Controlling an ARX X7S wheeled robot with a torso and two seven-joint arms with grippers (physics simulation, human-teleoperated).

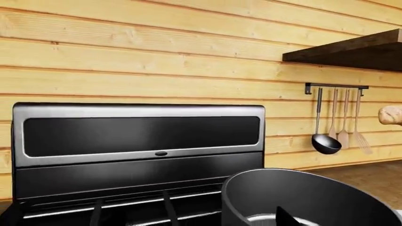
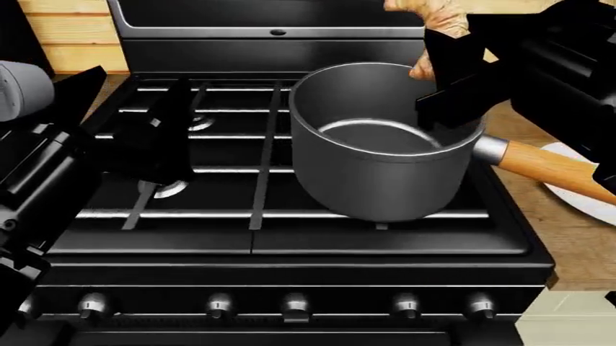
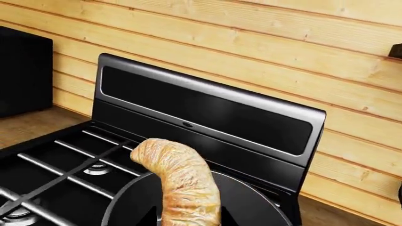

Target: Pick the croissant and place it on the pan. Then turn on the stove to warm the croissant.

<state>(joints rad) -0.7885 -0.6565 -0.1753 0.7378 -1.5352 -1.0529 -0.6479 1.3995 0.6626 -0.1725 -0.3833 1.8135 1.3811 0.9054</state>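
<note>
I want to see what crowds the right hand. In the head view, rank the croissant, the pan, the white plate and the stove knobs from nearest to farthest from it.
1. Croissant: held in the right hand.
2. Pan: just under the hand, on the stove's right grates.
3. White plate: on the counter, right of the stove.
4. Stove knobs: along the front edge, farthest.
</note>
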